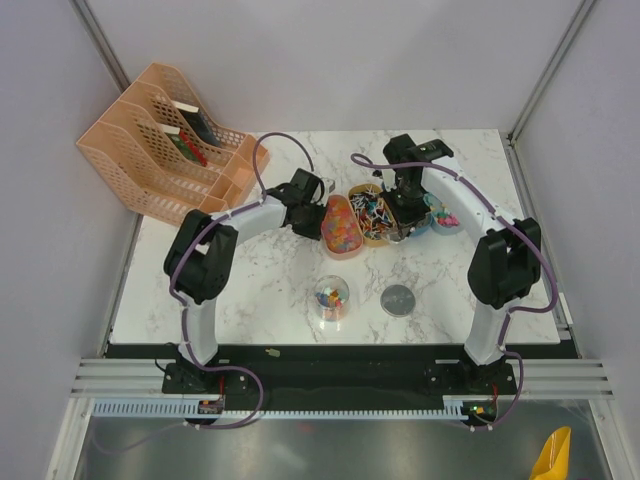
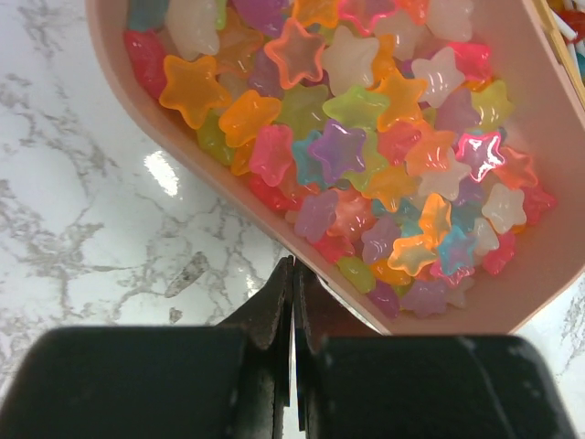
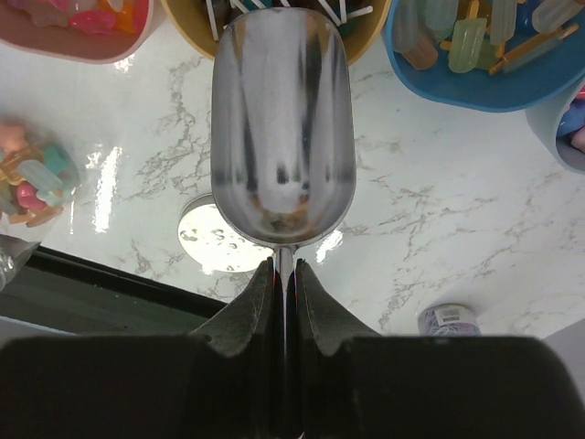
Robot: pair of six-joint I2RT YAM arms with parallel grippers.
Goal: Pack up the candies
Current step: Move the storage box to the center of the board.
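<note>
Scooping looks to me like the step in hand. The right gripper (image 3: 285, 274) is clamped tight on the thin handle of a metal scoop (image 3: 281, 128). The bowl hangs tip down, at the orange tray (image 3: 187, 27) of stick sweets near the middle of the tabletop. The bowl's tip sits at or over that tray's near rim, and I see nothing in it but reflections. Held tip down like that, I judge it ready to dig in.

The left gripper (image 2: 293, 306) has its fingers pressed together, with nothing between them that I can make out. Its tips are right at the outer wall of the pink tray (image 2: 558, 247); whether they touch it I cannot tell. My guess is that it sits there to brace the tray against sliding.

The candies (image 2: 338, 151) in the pink tray are translucent stars, heaped thick. A blue tray (image 3: 475, 91) to the right of the orange one holds ice-lolly-shaped pieces.

The clear jar (image 1: 331, 312) stands open nearer the front edge, left of its grey lid (image 1: 398, 299). It already holds a small amount of candy, so I reckon packing has begun but is far from finished. Next I would want a shallow push into a tray, then a level carry to the jar's wide mouth, where spilling is the risk.
</note>
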